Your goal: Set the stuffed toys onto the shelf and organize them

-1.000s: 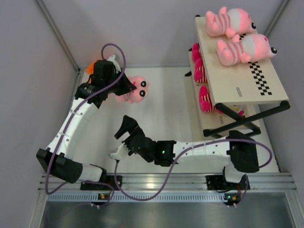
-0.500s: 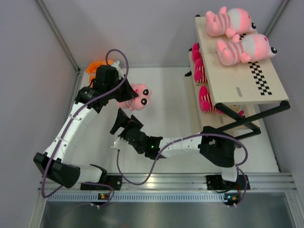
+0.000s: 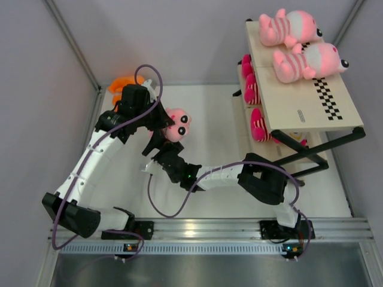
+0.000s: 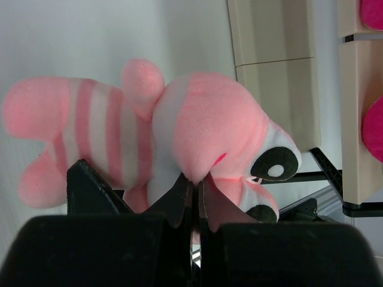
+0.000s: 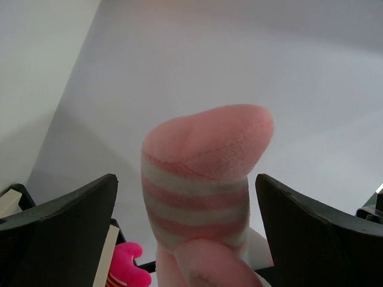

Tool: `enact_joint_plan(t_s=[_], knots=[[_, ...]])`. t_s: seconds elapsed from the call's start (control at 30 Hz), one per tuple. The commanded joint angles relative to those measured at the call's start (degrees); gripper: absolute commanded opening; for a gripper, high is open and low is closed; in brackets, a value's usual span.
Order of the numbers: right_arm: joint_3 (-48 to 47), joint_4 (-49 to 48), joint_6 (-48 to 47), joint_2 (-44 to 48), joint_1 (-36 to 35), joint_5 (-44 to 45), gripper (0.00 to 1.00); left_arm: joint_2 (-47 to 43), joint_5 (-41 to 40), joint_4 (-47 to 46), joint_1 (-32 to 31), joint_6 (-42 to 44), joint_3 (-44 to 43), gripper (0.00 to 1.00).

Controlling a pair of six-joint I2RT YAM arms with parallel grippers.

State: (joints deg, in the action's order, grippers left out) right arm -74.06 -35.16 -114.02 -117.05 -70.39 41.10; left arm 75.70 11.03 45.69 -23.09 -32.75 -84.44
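**Pink striped toy (image 3: 175,121) mid-air, shelf (image 3: 299,101) part filled**

The left fingers (image 4: 187,200) pinch it above the white worktop (image 3: 209,113). The right fingers (image 3: 157,145) are spread wide around its body. Done: two pale-pink toys (image 3: 287,28) on the top board, hot-pink toys (image 3: 258,128) lower. Left: this one, plus an orange toy (image 3: 122,82) by the grey wall (image 3: 179,36).

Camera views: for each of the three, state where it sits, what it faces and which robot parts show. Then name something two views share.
Top external: above and behind the bases, looking down on the table, shelf, left arm and right arm.
Left wrist: on the left wrist, facing along the shut left gripper at the pale-pink toy it holds; shelf beyond.
Right wrist: on the right wrist, facing that toy's striped body between the open right gripper.
Shared: both wrist views show the same toy.
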Motion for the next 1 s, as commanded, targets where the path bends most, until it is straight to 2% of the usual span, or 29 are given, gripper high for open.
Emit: enact_joint_plan(t_s=[0.0, 0.07, 0.1, 0.13, 0.17, 0.23, 0.4, 0.43, 0.5, 0.53, 0.57, 0.63, 0.67, 0.7, 0.73, 0.77, 0.8, 0.87, 0.97], knots=[[-3.54, -5.36, -4.2, -0.54, 0.78, 1.17, 0.99, -2.05, 1.19, -0.69, -0.29, -0.03, -0.19, 0.0], [-4.07, -5.19, -4.02, -0.45, 1.22, 1.52, 0.97, -2.31, 1.8, -0.6, -0.2, -0.12, -0.19, 0.0], [-4.25, -5.1, -3.93, -0.54, 1.57, 1.7, 0.92, -2.31, 1.89, -0.6, -0.29, -0.12, -0.19, 0.0], [-4.25, -4.92, -3.76, -0.28, 1.75, 1.7, 0.64, -2.4, 2.07, -0.6, -0.29, -0.21, -0.11, 0.0], [-4.25, -5.01, -3.41, -0.19, 1.83, 1.35, 0.54, -2.31, 2.16, -0.78, -0.29, -0.29, -0.11, 0.0], [-4.25, -5.01, -2.88, -0.02, 1.75, 0.91, 0.39, -2.31, 2.33, -0.69, -0.29, -0.3, 0.16, 0.0], [-4.77, -6.85, -1.91, 0.33, 1.22, 1.35, 0.16, -2.4, 2.34, -0.78, -0.29, 0.32, 0.42, 0.0], [-4.86, -7.38, -1.39, 0.95, 1.05, 1.35, 0.0, -2.75, 2.16, -0.78, -0.29, 0.76, 0.51, 0.0], [-5.21, -6.6, 0.1, 1.91, 0.26, 1.7, 0.0, -3.1, 1.02, -0.69, -0.29, 3.47, 0.6, 0.0], [-5.39, -4.07, 2.63, 3.57, 0.08, 1.96, 0.0, -3.36, 0.58, -0.78, -0.2, 4.88, 0.51, 0.09], [-5.48, -2.48, 4.14, 4.63, -0.27, 2.49, 0.0, -3.8, 0.14, -0.78, -0.29, 8.63, 0.25, 0.25], [-6.09, 2.96, 8.18, 8.83, -1.33, 3.1, 0.0, -4.42, -0.47, -0.78, -0.29, 13.83, -1.15, 0.43], [-6.53, 9.95, 13.42, 10.43, -1.76, 2.93, 0.0, -4.77, -1.09, -0.69, -0.2, 19.08, -1.94, 0.52], [-7.84, 14.28, 16.51, 12.01, -2.55, 2.32, 0.0, -5.38, -2.14, -0.69, -0.29, 21.22, -3.61, 0.71], [-8.9, 19.11, 23.59, 15.24, -2.99, 1.62, 0.0, -5.82, -5.63, -0.69, -0.29, 22.98, -4.41, 0.79], [-10.12, 29.78, 27.41, 16.76, -3.26, -1.0, 0.0, -6.18, -7.49, -0.6, -0.2, 25.17, -5.46, 0.85], [-12.92, 34.32, 30.92, 18.25, -3.96, -2.59, 0.0, -6.53, -9.6, -0.08, -0.11, 26.06, -7.99, 0.95], [-15.92, 47.21, 39.98, 21.95, -4.4, -6.1, 0.0, -6.53, -14.7, 0.54, 0.15, 28.43, -11.08, 0.99], [-20.24, 55.17, 47.73, 26.6, -5.19, -15.58, 0.0, -5.92, -19.18, 1.77, 0.76, 30.11, -18.28, 0.99]])
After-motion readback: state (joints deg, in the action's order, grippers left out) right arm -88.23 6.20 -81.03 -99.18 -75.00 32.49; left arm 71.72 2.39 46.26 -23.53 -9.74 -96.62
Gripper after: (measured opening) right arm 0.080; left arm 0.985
